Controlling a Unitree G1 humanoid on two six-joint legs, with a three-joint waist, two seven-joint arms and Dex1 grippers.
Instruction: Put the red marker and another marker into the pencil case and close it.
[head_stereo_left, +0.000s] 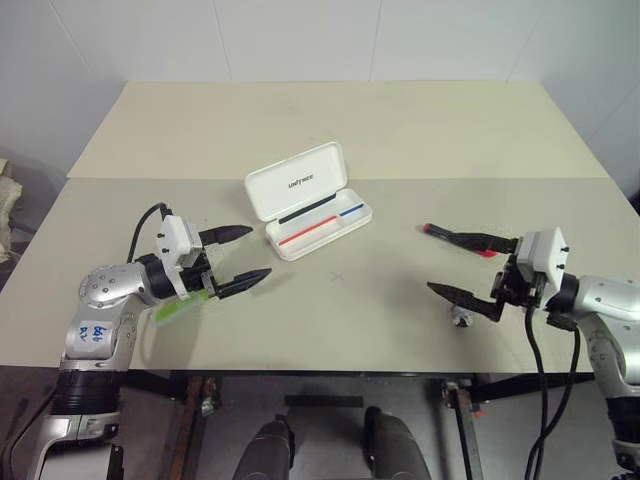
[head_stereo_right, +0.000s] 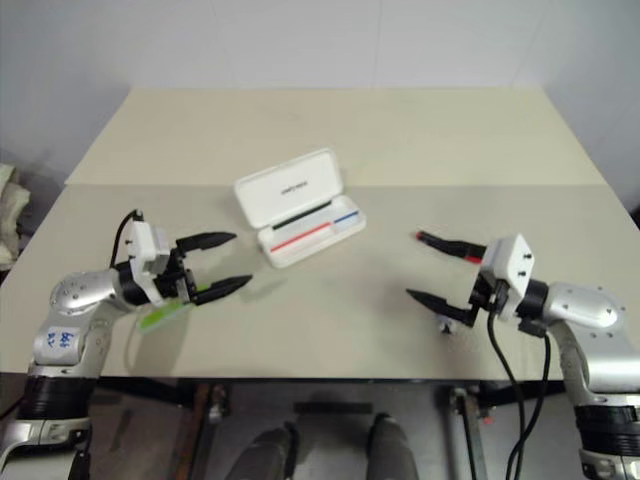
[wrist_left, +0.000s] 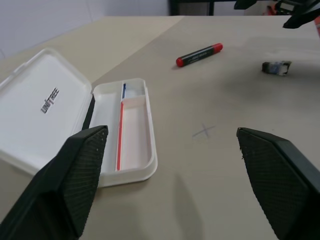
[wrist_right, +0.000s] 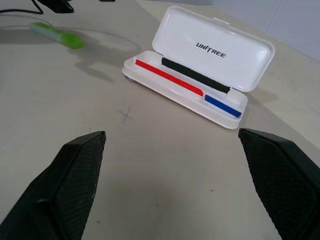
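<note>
The white hinged hard-plastic pencil case (head_stereo_left: 310, 202) lies open near the middle of the pale beige counter (head_stereo_left: 380, 130), its lid with small dark lettering tipped back away from the robot and its tray, striped red, blue and black inside, facing up with neither marker in it yet. The slim red marker with a black middle section (wrist_left: 199, 54) lies flat on the counter on the robot's right side, well apart from the case; from the head views the upper finger of the right tool (head_stereo_left: 473, 266) hides most of it, leaving a red tip and a patch of red showing, so it sits just under that tool. Its long axis runs roughly across the counter, from the case side toward the right arm, much in line with that finger. The short, flat, light green translucent marker (wrist_right: 59, 35) lies on the robot's left, close under the left tool (head_stereo_left: 240, 255), slanting toward the robot's left edge. So each marker is plainly nearer one arm: red to the right, green to the left, with the case between them. Both tools hang level over the counter, pointing inward toward the case, with fingers spread wide and nothing between them. A small grey metal lump (wrist_left: 275, 67) rests near the right tool's lower finger; in my judgement it could be knocked when that tool drops for the red marker.
</note>
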